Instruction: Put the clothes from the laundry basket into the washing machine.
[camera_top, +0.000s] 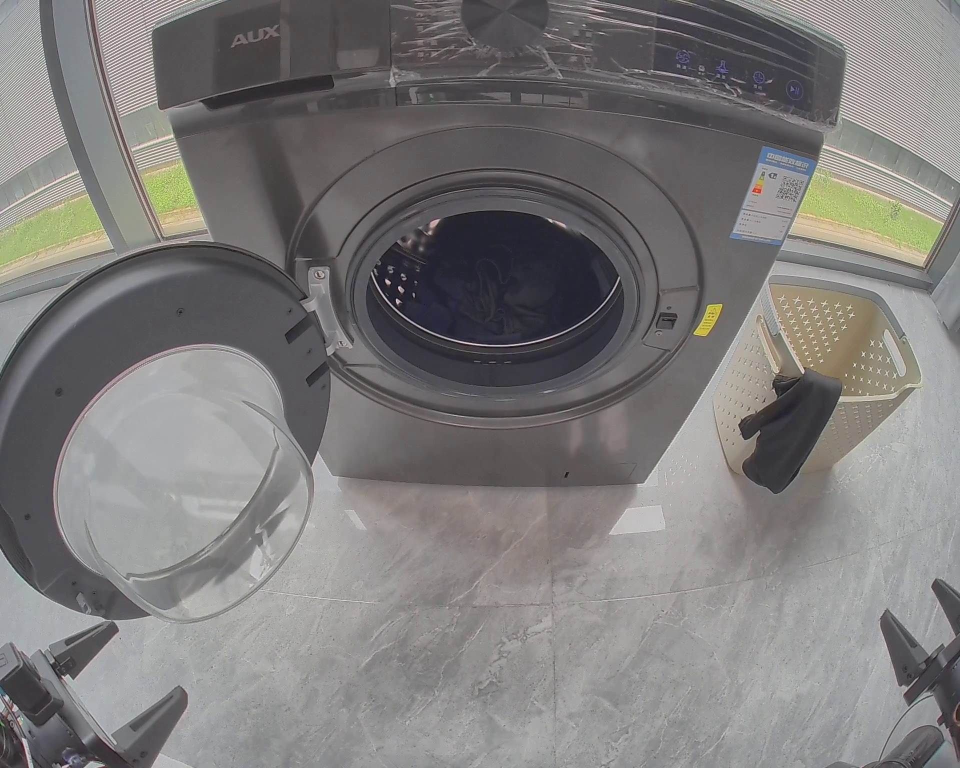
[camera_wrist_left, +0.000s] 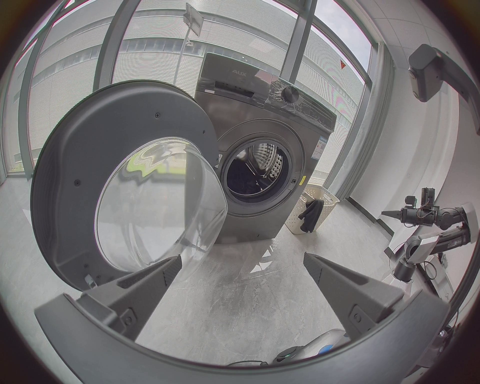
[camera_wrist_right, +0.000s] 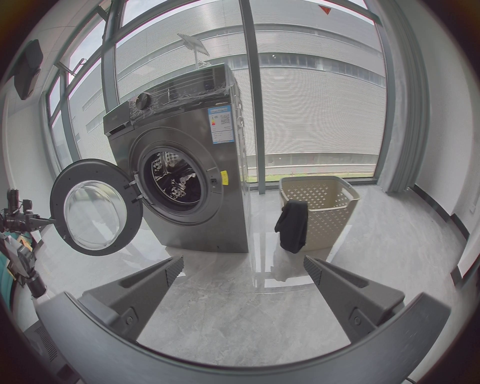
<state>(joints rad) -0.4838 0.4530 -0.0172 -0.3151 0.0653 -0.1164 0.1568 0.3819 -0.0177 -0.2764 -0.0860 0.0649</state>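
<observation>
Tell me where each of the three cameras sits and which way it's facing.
Head view: high on the robot, looking forward and down at the washing machine; left gripper and right gripper at the lower corners.
Left wrist view: low, behind the open left gripper, facing the open door and drum.
Right wrist view: low, behind the open right gripper, facing the machine and laundry basket.
Shared: all show the dark garment over the basket's rim.

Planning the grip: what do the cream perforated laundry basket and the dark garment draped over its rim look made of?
Cream perforated laundry basket: likely moulded plastic, matte, given regular holes. Dark garment: soft matte fabric; it droops in folds.
</observation>
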